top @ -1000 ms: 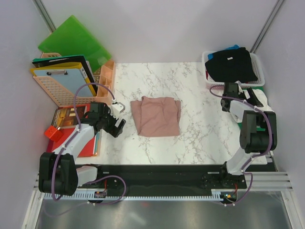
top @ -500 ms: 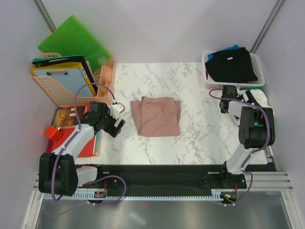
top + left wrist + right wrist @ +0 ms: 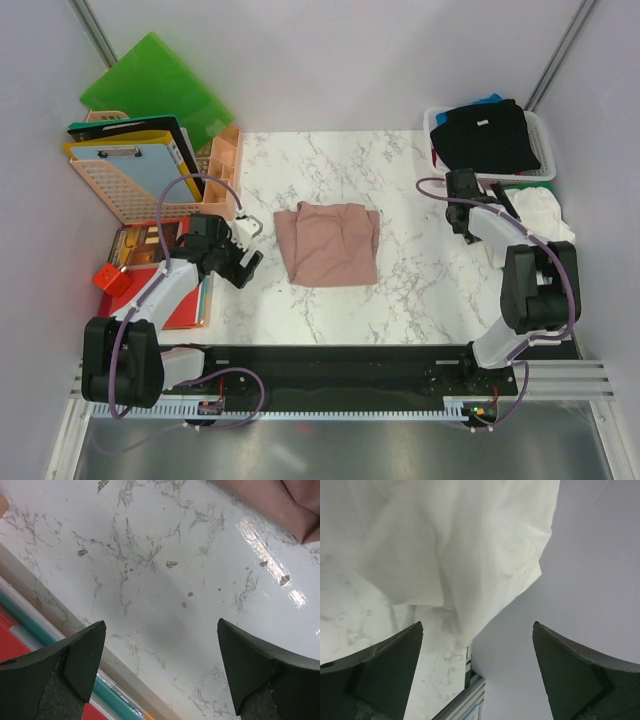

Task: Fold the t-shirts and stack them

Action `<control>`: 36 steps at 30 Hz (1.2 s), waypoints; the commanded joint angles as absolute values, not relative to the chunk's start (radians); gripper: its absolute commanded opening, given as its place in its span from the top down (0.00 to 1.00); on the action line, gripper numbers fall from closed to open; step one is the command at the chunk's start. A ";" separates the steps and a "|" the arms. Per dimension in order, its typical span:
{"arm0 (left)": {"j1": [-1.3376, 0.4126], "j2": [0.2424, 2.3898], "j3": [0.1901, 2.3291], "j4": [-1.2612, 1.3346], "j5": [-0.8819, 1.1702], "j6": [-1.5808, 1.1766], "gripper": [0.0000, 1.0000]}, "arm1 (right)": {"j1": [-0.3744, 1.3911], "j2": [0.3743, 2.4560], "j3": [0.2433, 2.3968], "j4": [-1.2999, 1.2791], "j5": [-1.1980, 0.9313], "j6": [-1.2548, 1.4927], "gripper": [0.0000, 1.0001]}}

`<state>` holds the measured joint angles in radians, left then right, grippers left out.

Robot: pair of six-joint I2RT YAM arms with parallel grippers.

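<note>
Left pincer (image 3: 160,645): no change noted over the last second. Jaws are held wide apart with nothing gripped, parked over bare desk (image 3: 420,280) near-left, just left of the pink t-shirt (image 3: 328,243).

Pink t-shirt is found mid-desk, laid flat in a rough folded rectangle. It is judged done and usable as the stack base.

Right pincer (image 3: 462,188): swung left and slightly farther over the last second, off the white t-shirt (image 3: 543,212) and toward the near-left corner of the white basket (image 3: 433,120). Jaws are spread wide, nothing clamped. In the right wrist view the white cloth is seen crumpled ahead of the fingers, at the desk's right edge.

Reading: no shirt is picked up yet, so the next fold is not started. Whether the white or the basket load is targeted cannot be told.

Around:
- Red flat items (image 3: 185,310) are lying off the desk's left edge, under the left arm.
- Black t-shirt (image 3: 490,135) is piled on the basket far-right, blue cloth (image 3: 488,100) showing behind it.
- Pink crate with clipboards (image 3: 120,190) and green folder (image 3: 155,85) are at far-left, well apart from the shirts.

Obstruction: white shirt is partly covered by the right arm's own links. The path to the pink shirt is open.
</note>
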<state>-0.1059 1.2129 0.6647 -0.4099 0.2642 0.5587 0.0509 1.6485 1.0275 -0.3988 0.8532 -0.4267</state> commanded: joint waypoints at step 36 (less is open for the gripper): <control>-0.100 1.204 0.609 -0.364 0.245 0.581 0.01 | -0.089 1.588 1.298 -0.620 0.477 -0.150 0.02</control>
